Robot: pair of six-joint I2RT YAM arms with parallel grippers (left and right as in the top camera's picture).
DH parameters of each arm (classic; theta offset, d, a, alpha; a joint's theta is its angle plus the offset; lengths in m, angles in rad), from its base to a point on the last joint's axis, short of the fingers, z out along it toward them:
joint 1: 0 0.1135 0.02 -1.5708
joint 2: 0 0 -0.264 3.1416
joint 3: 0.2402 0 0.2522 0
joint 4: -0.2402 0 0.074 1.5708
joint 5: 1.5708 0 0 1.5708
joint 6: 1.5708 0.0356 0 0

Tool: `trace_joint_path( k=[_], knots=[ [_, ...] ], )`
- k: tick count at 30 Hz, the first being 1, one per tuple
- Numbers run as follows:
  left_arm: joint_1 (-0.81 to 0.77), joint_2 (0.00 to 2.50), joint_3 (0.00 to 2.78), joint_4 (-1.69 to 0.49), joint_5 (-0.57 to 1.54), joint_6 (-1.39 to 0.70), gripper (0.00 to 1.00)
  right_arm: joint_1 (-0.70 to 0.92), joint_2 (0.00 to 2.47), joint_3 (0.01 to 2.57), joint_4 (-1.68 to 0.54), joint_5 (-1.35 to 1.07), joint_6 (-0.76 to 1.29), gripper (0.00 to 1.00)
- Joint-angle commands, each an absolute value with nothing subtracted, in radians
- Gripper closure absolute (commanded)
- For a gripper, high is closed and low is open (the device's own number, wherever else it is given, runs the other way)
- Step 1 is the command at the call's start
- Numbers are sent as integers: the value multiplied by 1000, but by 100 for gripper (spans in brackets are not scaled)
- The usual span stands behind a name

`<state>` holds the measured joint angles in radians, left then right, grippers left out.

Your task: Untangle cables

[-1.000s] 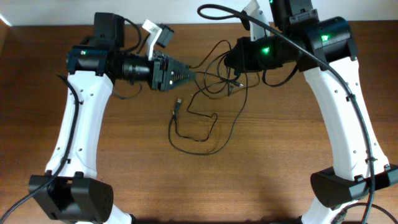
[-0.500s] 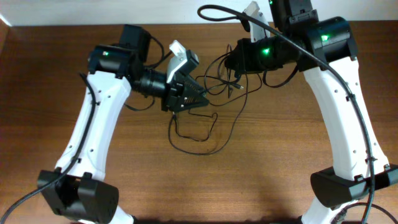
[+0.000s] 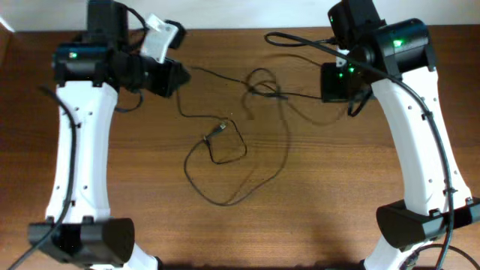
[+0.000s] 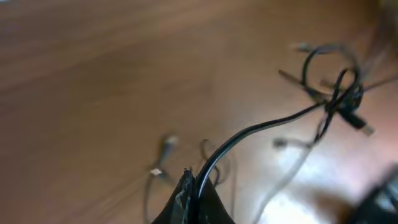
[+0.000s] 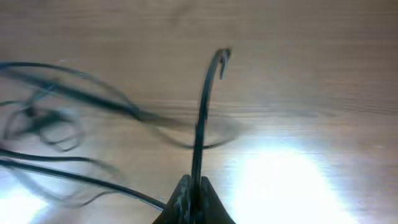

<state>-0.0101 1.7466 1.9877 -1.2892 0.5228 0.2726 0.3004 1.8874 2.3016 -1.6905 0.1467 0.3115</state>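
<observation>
The cables (image 3: 264, 90) are thin black cords drawn into a small knot mid-table, with slack loops (image 3: 225, 161) and a plug (image 3: 217, 131) lying below it. My left gripper (image 3: 183, 73) at the upper left is shut on one cord. In the left wrist view that cord (image 4: 261, 127) runs from the left gripper (image 4: 196, 185) to the knot (image 4: 342, 99). My right gripper (image 3: 330, 90) at the upper right is shut on another cord. In the right wrist view this cord (image 5: 202, 118) rises from the closed right gripper (image 5: 194, 185), ending in a bent tip.
The brown wooden table (image 3: 337, 195) carries only the cords. Both white arms reach in from the near edge, with their bases at the lower left (image 3: 82, 240) and lower right (image 3: 424, 221). A pale wall strip runs along the far edge.
The left gripper closed on a cord and pulled back up and to the left. The right arm shifted right. The clump has stretched out between them and the lower loops shifted.
</observation>
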Motion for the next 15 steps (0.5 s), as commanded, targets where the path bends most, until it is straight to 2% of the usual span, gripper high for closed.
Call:
trace_joint_path(
  k=[1,3,5,6,7,8,9,11,13,15],
  knots=[
    [10,1664,2054,-1284,170,73,100,273,1922,2279,-1699,268,324,96],
    [10,1630,2072,-1283,69,28,100,258,1932,2250,-1699,295,351,96],
    [9,1601,2073,-1284,115,25,100,236,1937,2225,-1696,235,353,96],
    [9,1596,2073,-1288,206,26,100,233,1938,2224,-1692,120,271,96],
    [9,1596,2073,-1295,294,26,100,236,1935,2227,-1689,-83,102,93],
    [7,1602,2069,-1302,409,26,100,242,1934,2235,-1689,-282,-33,81],
    [2,1608,2064,-1306,466,26,100,245,1934,2243,-1687,-378,-86,68],
    [-19,1632,2062,-1324,509,25,100,246,1934,2273,-1670,-480,-97,41],
    [-37,1660,2062,-1332,518,-5,100,250,1934,2286,-1618,-578,-75,30],
    [-60,1681,2062,-1324,564,-9,100,266,1937,2285,-1558,-598,16,30]
  ],
)
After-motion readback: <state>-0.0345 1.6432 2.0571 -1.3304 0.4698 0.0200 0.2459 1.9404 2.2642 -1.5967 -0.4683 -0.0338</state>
